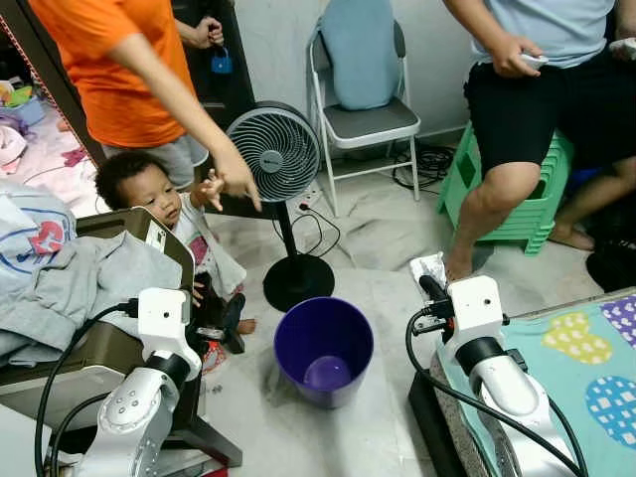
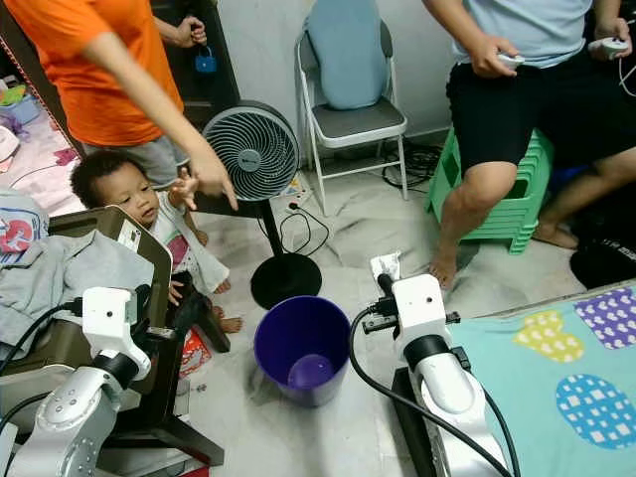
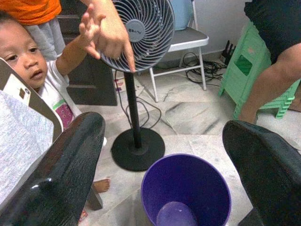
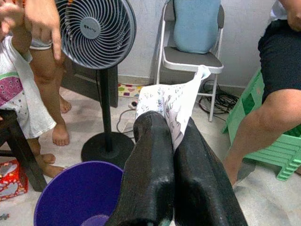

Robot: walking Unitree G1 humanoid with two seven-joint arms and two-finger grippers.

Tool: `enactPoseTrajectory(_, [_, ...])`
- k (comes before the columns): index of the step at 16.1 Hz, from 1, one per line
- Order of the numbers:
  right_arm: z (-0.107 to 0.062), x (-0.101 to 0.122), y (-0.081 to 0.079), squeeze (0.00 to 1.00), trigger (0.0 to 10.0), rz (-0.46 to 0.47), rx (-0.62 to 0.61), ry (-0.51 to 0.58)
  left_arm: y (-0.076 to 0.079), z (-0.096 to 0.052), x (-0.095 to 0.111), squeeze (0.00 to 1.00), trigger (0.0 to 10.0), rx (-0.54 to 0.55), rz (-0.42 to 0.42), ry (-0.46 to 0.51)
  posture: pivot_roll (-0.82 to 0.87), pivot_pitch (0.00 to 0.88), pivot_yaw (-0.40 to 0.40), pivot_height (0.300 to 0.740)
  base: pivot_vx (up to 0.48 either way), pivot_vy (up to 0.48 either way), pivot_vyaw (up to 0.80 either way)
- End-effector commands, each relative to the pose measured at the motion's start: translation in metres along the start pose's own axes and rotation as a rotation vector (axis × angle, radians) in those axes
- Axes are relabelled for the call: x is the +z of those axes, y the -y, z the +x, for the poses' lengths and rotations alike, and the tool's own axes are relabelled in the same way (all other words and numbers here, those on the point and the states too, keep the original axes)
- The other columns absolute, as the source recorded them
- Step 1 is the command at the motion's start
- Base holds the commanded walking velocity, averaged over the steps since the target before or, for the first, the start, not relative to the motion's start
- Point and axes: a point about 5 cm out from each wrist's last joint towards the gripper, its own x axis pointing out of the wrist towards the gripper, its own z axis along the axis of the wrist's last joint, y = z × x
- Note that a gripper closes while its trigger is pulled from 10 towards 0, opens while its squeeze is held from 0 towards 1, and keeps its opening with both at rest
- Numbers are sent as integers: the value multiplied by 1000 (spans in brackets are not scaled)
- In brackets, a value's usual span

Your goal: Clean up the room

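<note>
My right gripper is clamped on a crumpled paper scrap, held beside the purple bin, not yet over it. My left gripper stands open, empty. Drop pending. Beyond: fan, folding chair.

Pale marble-look floor; far folding chair against white wall; standing fan centre; green stools right.

Both silver arms reach forward. The left claw holds its fingers spread wide, gripping nothing; the right claw has its fingers pressed together on a paper scrap.
</note>
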Motion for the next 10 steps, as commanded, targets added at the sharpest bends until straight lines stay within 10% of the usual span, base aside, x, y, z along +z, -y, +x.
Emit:
enactPoseTrajectory(1, [0,5,-5,0,10000,1,17,13,-3,0,1,0,10000,15,9,-9,-241,48,116,740,0,0,0])
enactPoseTrajectory(10, [3,7,-7,0,10000,4,19,10,-1,5,3,0,10000,0,23,-3,-240,41,126,740,0,0,0])
